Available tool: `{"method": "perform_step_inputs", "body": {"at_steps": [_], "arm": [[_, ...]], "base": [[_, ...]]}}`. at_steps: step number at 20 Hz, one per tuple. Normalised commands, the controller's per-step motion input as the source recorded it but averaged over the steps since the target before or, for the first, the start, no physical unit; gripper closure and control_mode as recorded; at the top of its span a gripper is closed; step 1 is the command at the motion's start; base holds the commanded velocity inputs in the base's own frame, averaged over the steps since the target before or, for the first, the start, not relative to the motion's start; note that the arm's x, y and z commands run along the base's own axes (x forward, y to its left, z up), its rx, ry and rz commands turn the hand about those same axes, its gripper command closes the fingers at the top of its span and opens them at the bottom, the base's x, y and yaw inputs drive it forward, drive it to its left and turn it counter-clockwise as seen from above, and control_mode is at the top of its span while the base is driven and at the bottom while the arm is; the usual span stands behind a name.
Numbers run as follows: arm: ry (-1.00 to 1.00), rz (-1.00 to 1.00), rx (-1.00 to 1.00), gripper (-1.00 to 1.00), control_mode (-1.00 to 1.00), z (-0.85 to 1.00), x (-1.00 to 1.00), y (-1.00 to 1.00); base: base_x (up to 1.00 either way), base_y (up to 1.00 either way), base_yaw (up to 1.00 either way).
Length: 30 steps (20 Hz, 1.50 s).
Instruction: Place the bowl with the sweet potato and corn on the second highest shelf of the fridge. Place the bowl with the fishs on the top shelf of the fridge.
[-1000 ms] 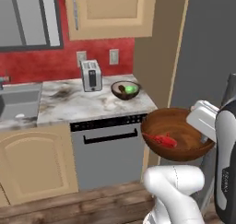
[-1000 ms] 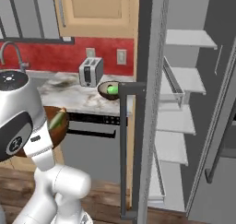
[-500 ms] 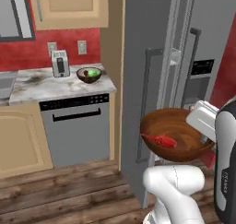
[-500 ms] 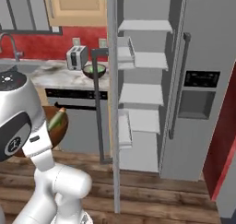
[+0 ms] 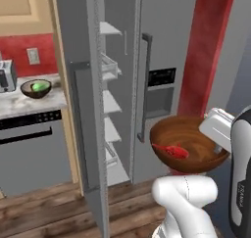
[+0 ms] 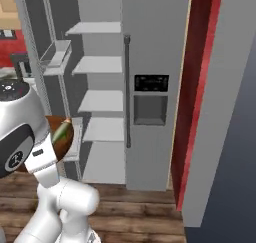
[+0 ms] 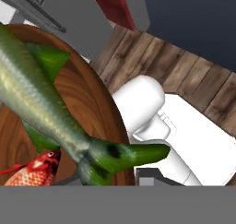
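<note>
Item: bowl with the fishs (image 5: 188,145), wide reddish-brown wood, carried level in front of the arm, presumably so contents stayed in on the way to the fridge (image 5: 122,85). Gripper (image 5: 215,129) closed on bowl's right rim, judged from the white hand at that edge in left base view. Contents: red fish (image 5: 171,150), green fish (image 7: 50,112), lying crosswise on bowl floor in hand view. Fridge door (image 5: 81,105) standing open, top shelf (image 6: 97,28) bare, well apart from bowl. Bowl with the sweet potato and corn (image 5: 36,88) on tabletop (image 5: 24,104) beside toaster (image 5: 6,75); lime-green corn (image 5: 39,86) visible inside. Right base view gave shelves face-on; left base view gave them edge-on.
</note>
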Motion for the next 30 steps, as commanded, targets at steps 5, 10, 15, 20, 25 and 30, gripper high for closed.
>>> {"method": "perform_step_inputs", "body": {"at_steps": [5, 10, 15, 20, 25, 30], "arm": [[0.00, 0.00, 0.00, 1.00, 1.00, 0.00, 0.00, 0.00], [0.00, 0.00, 0.00, 1.00, 1.00, 0.00, 0.00, 0.00], [0.00, 0.00, 0.00, 1.00, 1.00, 0.00, 0.00, 0.00], [0.00, 0.00, 0.00, 1.00, 1.00, 0.00, 0.00, 0.00], [0.00, 0.00, 0.00, 1.00, 1.00, 0.00, 0.00, 0.00], [0.00, 0.00, 0.00, 1.00, 1.00, 0.00, 0.00, 0.00]], "base": [[0.94, -0.92, -0.01], [0.97, -0.22, 0.01], [0.86, 0.04, 0.07], [0.72, 0.06, 0.02], [0.19, 0.25, 0.00], [0.13, 0.48, 0.00]]}}
